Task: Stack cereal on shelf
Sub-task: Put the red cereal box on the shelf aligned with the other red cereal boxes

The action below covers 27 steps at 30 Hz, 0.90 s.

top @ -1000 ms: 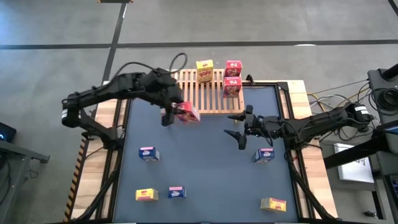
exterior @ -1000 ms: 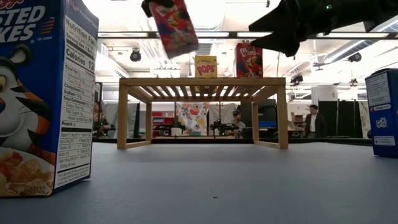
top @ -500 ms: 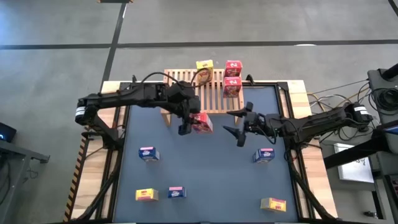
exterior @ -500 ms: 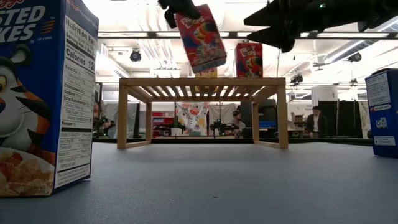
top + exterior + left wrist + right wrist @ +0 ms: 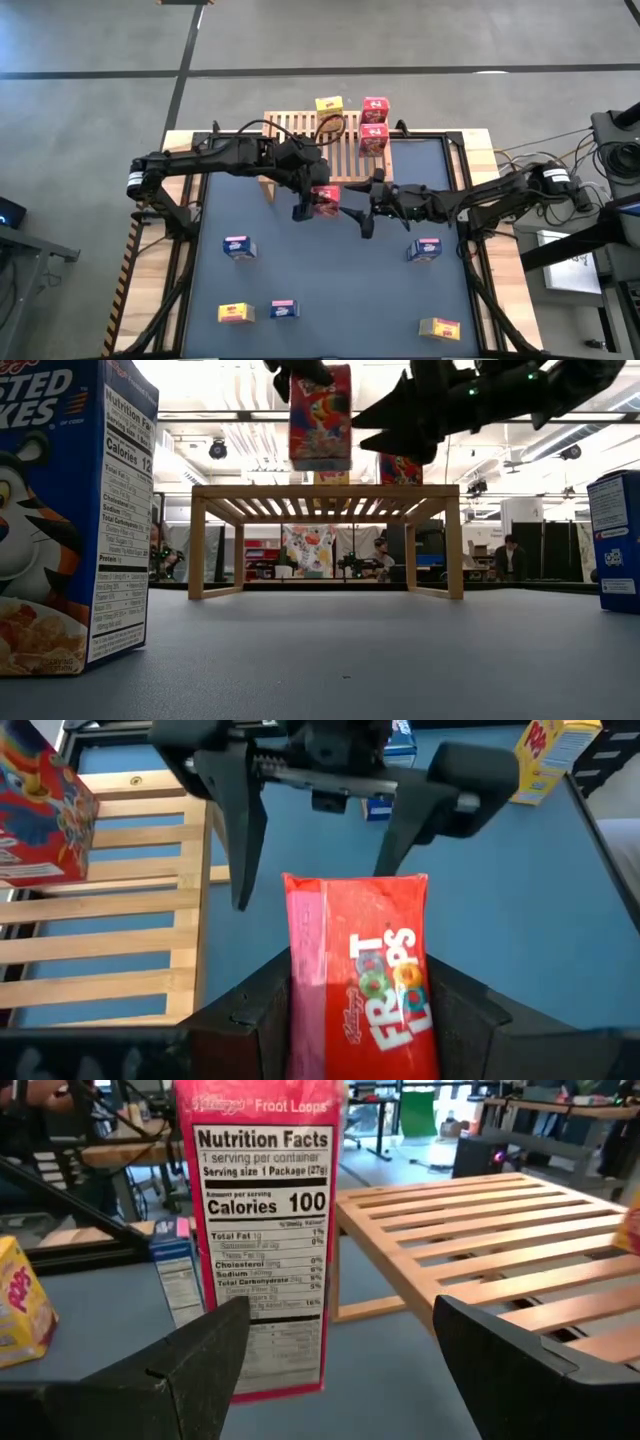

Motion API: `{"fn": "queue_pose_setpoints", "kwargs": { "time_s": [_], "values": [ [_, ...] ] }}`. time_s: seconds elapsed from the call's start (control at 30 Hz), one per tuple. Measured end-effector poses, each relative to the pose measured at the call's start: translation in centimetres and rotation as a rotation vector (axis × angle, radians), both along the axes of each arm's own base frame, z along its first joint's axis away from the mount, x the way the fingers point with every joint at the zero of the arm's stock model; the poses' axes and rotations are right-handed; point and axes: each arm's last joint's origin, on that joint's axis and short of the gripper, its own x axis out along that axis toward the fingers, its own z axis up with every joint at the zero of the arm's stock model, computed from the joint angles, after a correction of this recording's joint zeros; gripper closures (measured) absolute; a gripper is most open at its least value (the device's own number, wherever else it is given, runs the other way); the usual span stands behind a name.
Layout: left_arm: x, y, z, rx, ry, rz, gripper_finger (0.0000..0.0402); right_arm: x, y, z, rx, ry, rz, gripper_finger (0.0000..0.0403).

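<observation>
My left gripper (image 5: 310, 198) is shut on a red Froot Loops cereal box (image 5: 325, 200), which hangs over the mat just in front of the wooden slatted shelf (image 5: 300, 150). In the low view the box (image 5: 320, 418) hangs higher than the shelf top (image 5: 325, 491). My right gripper (image 5: 358, 205) is open and points level at the box from the table's right. Its fingertips are just short of the box. One yellow box (image 5: 329, 108) and two red boxes (image 5: 373, 125) stand on the shelf's far part. My left gripper pinches the red box between its two fingers, one on each long side edge (image 5: 300, 1010) near the box's upper end. The fingers (image 5: 250, 1020) come slanting down from the table's left. The box hangs upright below them, clear of table and shelf.
Loose boxes stand on the blue mat: blue ones (image 5: 238, 247), (image 5: 284, 309), (image 5: 425, 249) and yellow ones (image 5: 233, 313), (image 5: 440, 328). In the low view a large Frosted Flakes box (image 5: 70, 520) fills the left and a blue box (image 5: 615, 540) stands at the right edge.
My left gripper has carried the red box toward the table's right and near edge and somewhat down; the box, tilted before, now hangs upright. My right gripper has gone toward the table's left, up to the box, still open.
</observation>
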Motion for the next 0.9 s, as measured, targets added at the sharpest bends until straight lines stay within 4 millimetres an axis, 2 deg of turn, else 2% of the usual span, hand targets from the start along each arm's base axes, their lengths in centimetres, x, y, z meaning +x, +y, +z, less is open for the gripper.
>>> {"fn": "queue_pose_setpoints", "kwargs": {
  "time_s": [0.13,0.33,0.9],
  "values": [
    [-0.1,0.0,-0.1,0.01,0.014,0.013,0.0248,0.7,0.1,-0.2,0.004,0.012,0.032,0.0096],
    [-0.2,0.1,-0.2,0.036,0.037,0.031,0.0248,0.6,0.3,0.1,0.013,0.003,0.106,0.0096],
    [0.1,-0.2,0.1,0.033,-0.016,-0.006,0.0248,0.6,-0.8,0.7,0.024,-0.054,0.065,0.0096]
  ]
}}
